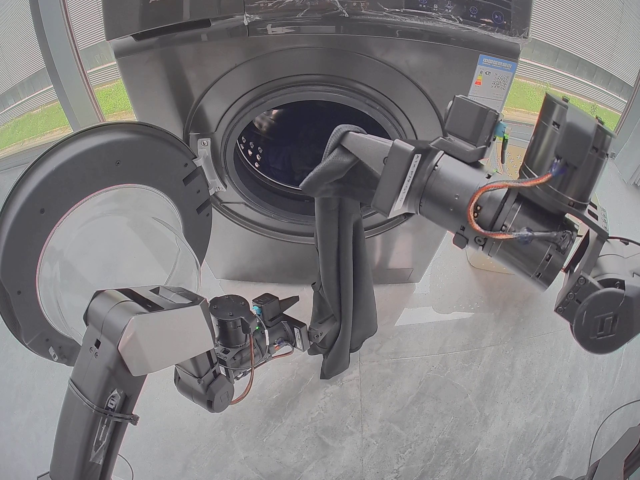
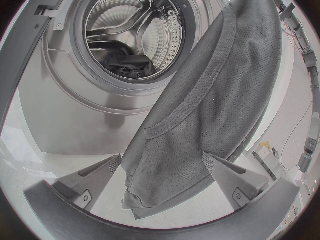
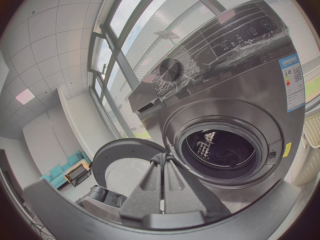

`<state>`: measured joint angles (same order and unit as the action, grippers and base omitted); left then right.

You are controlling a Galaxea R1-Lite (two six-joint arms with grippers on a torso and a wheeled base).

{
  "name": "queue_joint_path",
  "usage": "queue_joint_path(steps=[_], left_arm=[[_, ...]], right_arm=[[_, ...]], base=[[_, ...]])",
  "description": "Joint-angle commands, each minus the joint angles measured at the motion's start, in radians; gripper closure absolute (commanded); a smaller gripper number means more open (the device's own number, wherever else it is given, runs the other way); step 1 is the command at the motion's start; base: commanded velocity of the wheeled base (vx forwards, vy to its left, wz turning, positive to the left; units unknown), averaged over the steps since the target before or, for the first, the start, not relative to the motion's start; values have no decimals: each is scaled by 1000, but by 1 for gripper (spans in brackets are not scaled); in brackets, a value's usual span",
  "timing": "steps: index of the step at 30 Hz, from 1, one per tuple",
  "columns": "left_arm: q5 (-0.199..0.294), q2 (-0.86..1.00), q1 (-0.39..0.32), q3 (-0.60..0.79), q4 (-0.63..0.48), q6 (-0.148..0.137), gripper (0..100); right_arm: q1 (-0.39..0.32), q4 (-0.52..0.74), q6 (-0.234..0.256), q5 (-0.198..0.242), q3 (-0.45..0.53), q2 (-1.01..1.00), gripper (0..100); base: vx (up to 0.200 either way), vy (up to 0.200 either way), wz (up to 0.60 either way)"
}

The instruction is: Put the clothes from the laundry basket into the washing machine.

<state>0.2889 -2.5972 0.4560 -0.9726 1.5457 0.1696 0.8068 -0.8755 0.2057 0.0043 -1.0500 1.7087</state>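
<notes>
Head view: washing machine (image 1: 320, 68) in the upper centre of the frame, its door (image 1: 100, 221) swung open at left. Right gripper (image 1: 343, 143) at centre frame, in front of the drum (image 1: 287, 148) opening, clamped on the top of the grey garment (image 1: 343, 268). The garment hangs straight down from it, across the machine front, with its lower end above the floor (image 1: 467, 381). Left gripper (image 1: 313, 338) at lower centre, at the garment's lower left edge; contact there is unclear.

Left wrist view: left gripper (image 2: 160, 157) spread wide, holding nothing. The hanging grey garment (image 2: 206, 110) has its lower folded hem between the two fingers (image 2: 100, 172), not pinched. Behind it the drum (image 2: 133, 34) is open, with black clothing (image 2: 128, 65) lying in a heap on the drum floor.

Right wrist view: right gripper (image 3: 163, 164) has its fingers (image 3: 146, 187) pressed together on the grey garment (image 3: 203, 194); cloth bunches over the tips and drapes down one side. Beyond is the washing machine (image 3: 233, 94) with dark clothing (image 3: 230, 150) inside the drum (image 3: 200, 147), the open door (image 3: 123, 150) beside it, and a white perforated basket (image 3: 311, 144) just beside the machine on the other side.
</notes>
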Motion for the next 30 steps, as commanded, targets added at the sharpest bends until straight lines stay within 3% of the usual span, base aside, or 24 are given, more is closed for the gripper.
queue_joint_path(steps=[1,11,12,23,30], left_arm=[[9,-12,7,-15,1,2,0],[9,-38,13,-66,1,1,0],[9,-40,13,-69,1,2,100],[-7,-21,-5,-115,2,21,100],[-28,143,-65,34,4,11,100]], right_arm=[[9,0,0,0,1,2,100],[14,0,0,0,4,0,100],[14,0,0,-1,4,0,100],[0,-13,0,-3,44,-26,100],[-61,-17,3,0,156,-84,100]], base=[[0,0,0],[0,0,0],[0,0,0],[0,0,0],[0,0,0]])
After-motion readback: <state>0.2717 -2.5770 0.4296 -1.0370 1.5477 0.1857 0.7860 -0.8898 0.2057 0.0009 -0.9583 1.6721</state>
